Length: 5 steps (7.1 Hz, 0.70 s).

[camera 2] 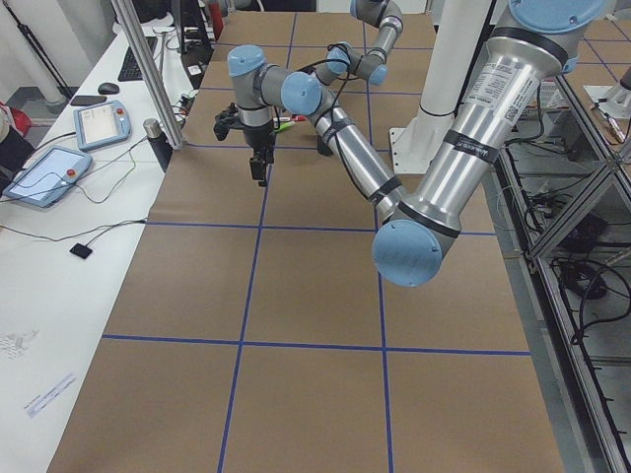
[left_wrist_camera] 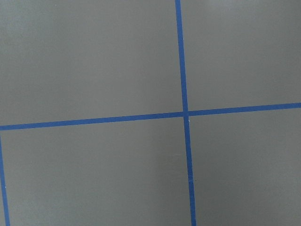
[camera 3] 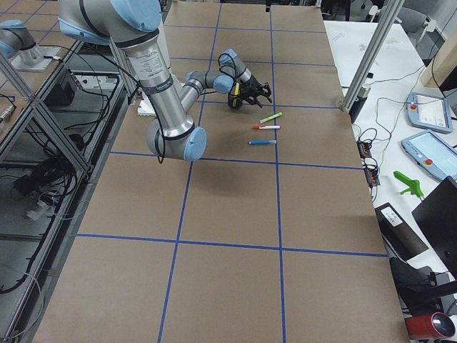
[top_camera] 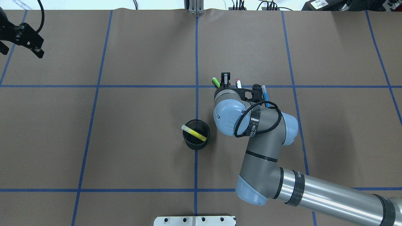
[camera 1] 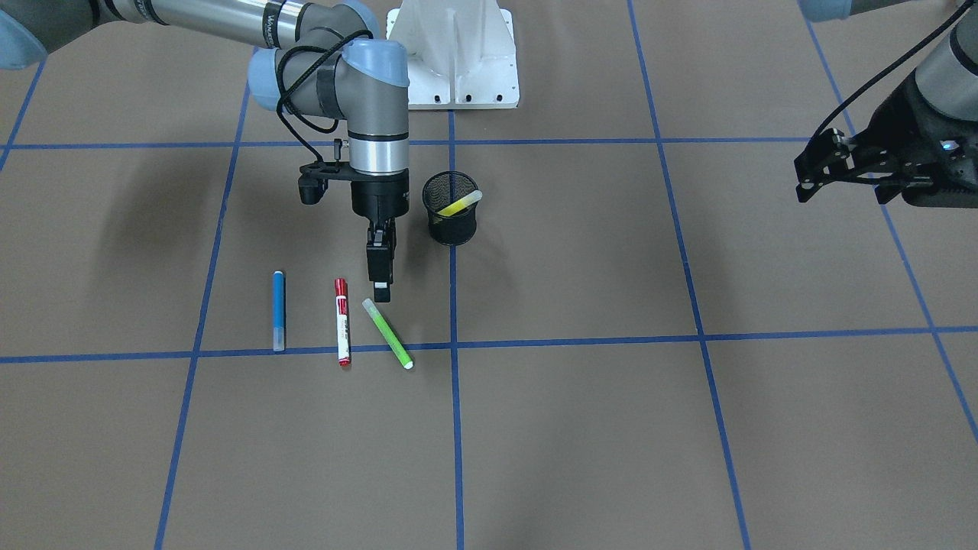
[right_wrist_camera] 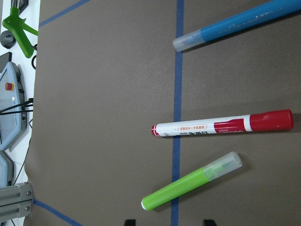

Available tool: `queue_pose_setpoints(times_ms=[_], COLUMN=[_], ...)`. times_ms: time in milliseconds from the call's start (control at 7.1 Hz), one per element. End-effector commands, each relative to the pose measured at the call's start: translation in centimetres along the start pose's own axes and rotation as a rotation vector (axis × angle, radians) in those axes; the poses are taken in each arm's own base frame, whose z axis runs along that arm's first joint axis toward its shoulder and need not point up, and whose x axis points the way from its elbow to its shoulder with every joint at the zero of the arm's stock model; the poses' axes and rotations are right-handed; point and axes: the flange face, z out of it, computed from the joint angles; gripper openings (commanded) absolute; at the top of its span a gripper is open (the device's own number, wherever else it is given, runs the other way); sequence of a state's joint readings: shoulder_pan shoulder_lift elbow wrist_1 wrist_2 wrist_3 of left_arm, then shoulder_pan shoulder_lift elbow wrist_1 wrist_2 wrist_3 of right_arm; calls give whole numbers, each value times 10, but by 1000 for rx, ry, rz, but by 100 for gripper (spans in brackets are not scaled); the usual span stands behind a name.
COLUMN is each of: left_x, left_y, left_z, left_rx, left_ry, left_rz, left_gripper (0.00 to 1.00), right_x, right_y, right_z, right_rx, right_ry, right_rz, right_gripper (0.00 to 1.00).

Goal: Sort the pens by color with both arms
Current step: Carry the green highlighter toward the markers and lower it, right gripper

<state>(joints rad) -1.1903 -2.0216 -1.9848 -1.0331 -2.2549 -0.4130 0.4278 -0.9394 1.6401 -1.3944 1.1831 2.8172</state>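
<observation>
Three pens lie side by side on the brown table: a blue pen point(camera 1: 279, 309), a red-capped pen point(camera 1: 341, 321) with a white barrel, and a lime green pen point(camera 1: 387, 333). The right wrist view shows the same blue pen point(right_wrist_camera: 235, 24), red-capped pen point(right_wrist_camera: 221, 127) and green pen point(right_wrist_camera: 193, 181). A yellow pen point(camera 1: 458, 205) leans inside a black mesh cup point(camera 1: 451, 225). My right gripper point(camera 1: 380, 289) points down at a slant just above the table, beside the green pen's capped end, open and empty. My left gripper point(camera 1: 844, 191) hovers far off at the table's side, open and empty.
The white pedestal base point(camera 1: 458, 61) stands behind the cup. Blue tape lines point(left_wrist_camera: 183, 113) divide the table into squares. In the exterior right view, tablets point(camera 3: 428, 114) and cables lie on a white bench beyond the table's edge.
</observation>
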Motion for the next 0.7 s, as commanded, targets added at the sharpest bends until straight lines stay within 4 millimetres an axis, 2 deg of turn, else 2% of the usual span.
queue_pose_setpoints(times_ms=[0,141,422,563], left_x=[2,4,7,14], left_y=[4,7,4,1], left_z=[-6,-9,-6,4], left_rx=[9,16,13,-14], left_ry=[4,6,15,36], left_rz=[7,11,0,-21], left_gripper=[99,99,99,99], right_x=[-2,2,-39,-46], right_y=[2,-2,-21,-30], right_z=[-3,1,4,6], right_rx=[-6,-4,-63,-76], right_ry=[0,21,161,193], right_rz=[-3,-19,-99,-138], right_gripper=[65,66,66,67])
